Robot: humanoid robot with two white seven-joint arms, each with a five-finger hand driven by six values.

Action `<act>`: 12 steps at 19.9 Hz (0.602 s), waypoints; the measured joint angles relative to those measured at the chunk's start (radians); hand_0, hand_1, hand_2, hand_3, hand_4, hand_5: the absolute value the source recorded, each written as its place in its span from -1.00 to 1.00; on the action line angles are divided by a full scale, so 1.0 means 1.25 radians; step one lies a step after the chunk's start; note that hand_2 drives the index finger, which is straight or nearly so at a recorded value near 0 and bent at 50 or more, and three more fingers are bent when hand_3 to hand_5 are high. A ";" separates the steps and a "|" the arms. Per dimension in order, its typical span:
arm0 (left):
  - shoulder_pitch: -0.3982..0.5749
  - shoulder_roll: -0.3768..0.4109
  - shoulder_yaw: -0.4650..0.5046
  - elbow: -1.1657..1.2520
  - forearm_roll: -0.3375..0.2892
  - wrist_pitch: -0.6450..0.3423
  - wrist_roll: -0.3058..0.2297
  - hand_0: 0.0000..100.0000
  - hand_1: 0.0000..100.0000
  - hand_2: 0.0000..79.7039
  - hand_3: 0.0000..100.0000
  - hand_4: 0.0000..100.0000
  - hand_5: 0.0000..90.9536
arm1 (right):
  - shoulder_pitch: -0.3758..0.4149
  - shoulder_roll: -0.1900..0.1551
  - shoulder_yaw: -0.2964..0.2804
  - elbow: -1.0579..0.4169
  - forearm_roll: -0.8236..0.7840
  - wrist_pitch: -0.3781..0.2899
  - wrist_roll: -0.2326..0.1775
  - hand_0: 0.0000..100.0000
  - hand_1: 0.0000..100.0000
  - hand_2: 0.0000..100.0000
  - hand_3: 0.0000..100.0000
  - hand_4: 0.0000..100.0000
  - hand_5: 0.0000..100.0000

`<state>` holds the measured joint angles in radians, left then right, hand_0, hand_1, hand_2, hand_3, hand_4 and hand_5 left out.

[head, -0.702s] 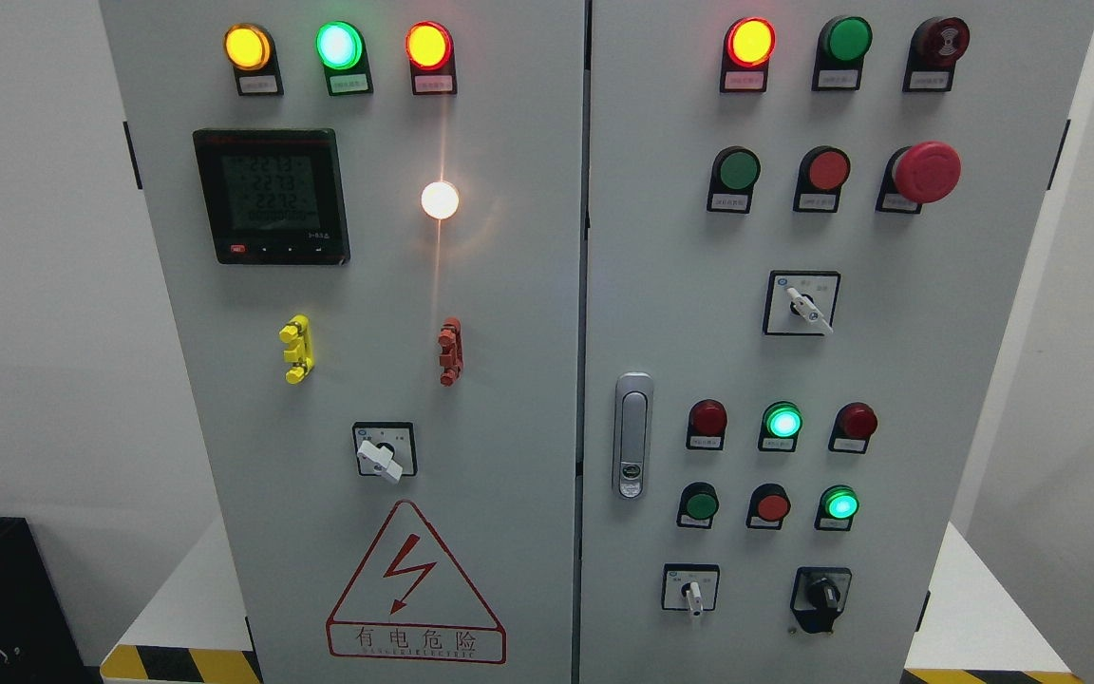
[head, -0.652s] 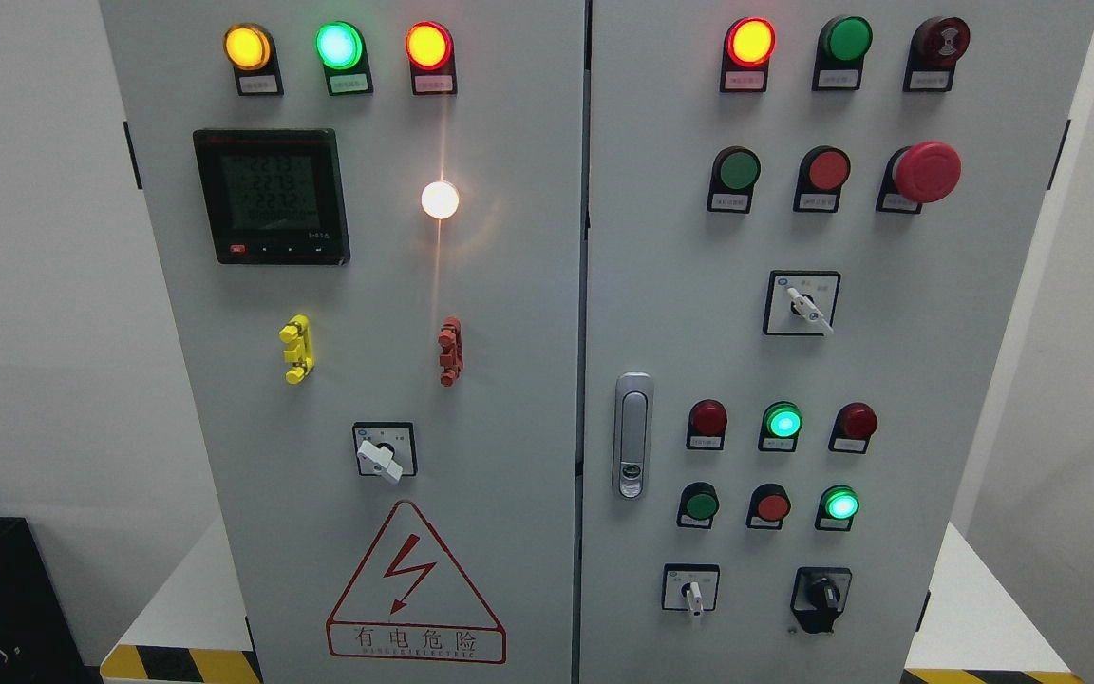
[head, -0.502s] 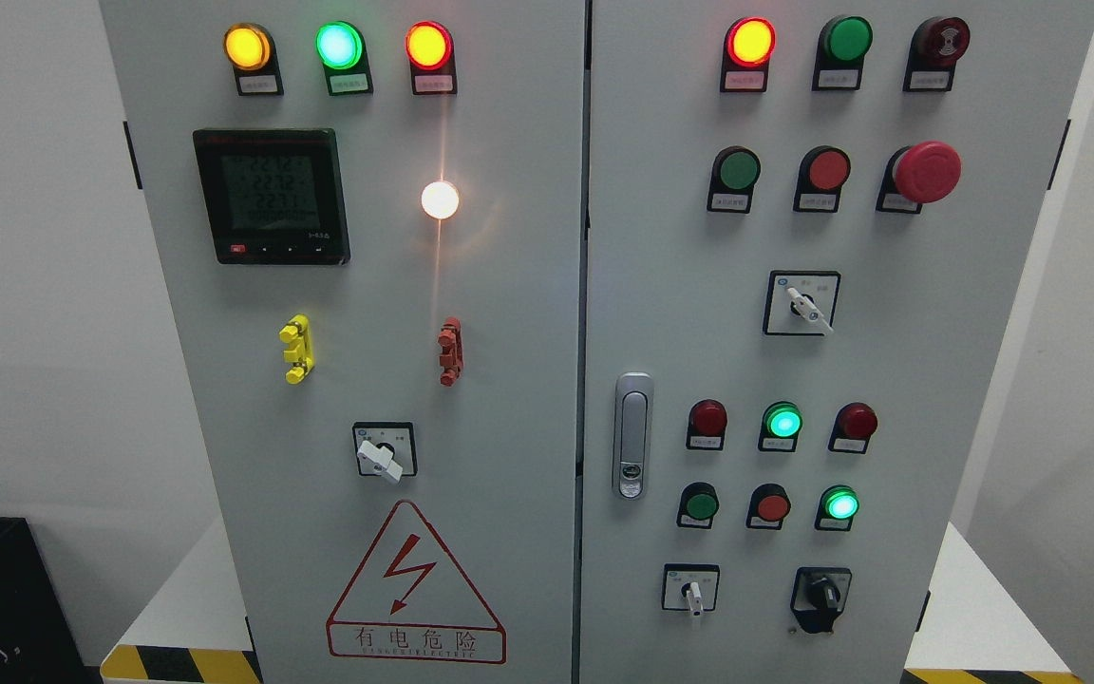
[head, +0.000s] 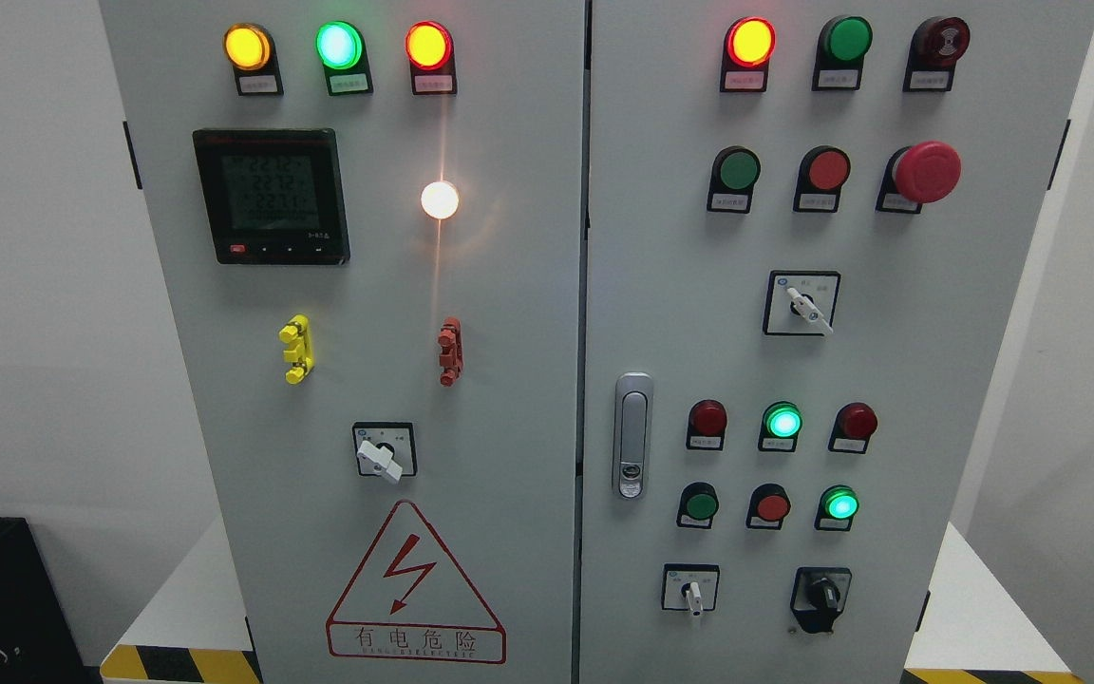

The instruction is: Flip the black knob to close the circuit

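I am facing a grey cabinet (head: 509, 313) with two doors, and neither of my hands is in the picture, so I cannot tell whether they are wide, narrow or holding anything.

The black knob (head: 824, 595) sits low on the right door, close to the bottom edge of the picture and below and to the right of the door handle (head: 632, 435). Its grip points roughly straight up — perhaps a touch to the right, though it is small and hard to judge. Nothing touches it.

Just left of the black knob is a white switch (head: 692, 597) on a square plate, its lever pointing down. Above the knob are two rows of three round buttons: in the nearer row the right one, a green lamp (head: 839, 504), glows; in the row above, the middle button (head: 782, 421) glows green between two dark red ones. Higher still is another switch (head: 805, 306) with its lever slanting down to the right, and above that, near the right edge of the door, a big red mushroom button (head: 927, 171).

On the left door, well apart from the knob, I see a meter (head: 272, 196) with a lit screen, a bright white lamp (head: 440, 199) to its right, and a red-edged warning triangle (head: 414, 584) at the bottom.
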<state>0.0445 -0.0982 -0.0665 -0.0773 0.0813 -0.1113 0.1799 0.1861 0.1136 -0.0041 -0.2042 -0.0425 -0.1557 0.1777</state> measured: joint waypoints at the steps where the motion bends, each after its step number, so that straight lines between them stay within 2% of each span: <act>1: 0.000 0.000 0.000 0.000 0.000 0.000 0.000 -0.76 0.11 -1.00 -1.00 -1.00 -1.00 | -0.002 0.000 0.000 0.001 0.006 0.002 0.001 -1.00 -0.76 -1.00 -1.00 -1.00 -1.00; 7: 0.000 0.000 0.000 0.000 0.000 0.000 -0.003 -0.76 0.11 -1.00 -1.00 -1.00 -1.00 | -0.029 0.001 0.002 0.000 0.065 0.034 0.006 -1.00 -0.79 -1.00 -1.00 -1.00 -1.00; 9: 0.000 0.000 0.000 0.000 0.000 0.000 -0.003 -0.76 0.11 -1.00 -1.00 -1.00 -1.00 | -0.036 0.001 0.002 -0.002 0.096 0.055 0.000 -1.00 -0.79 -0.80 -0.86 -0.98 -1.00; 12: 0.000 0.000 0.000 0.000 0.000 0.000 -0.003 -0.76 0.11 -1.00 -1.00 -1.00 -1.00 | -0.044 0.002 0.002 0.000 0.159 0.085 -0.012 -1.00 -0.79 -0.70 -0.71 -0.81 -1.00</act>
<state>0.0445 -0.0982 -0.0664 -0.0773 0.0813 -0.1112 0.1757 0.1307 0.1157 -0.0015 -0.2047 0.1568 -0.0499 0.1630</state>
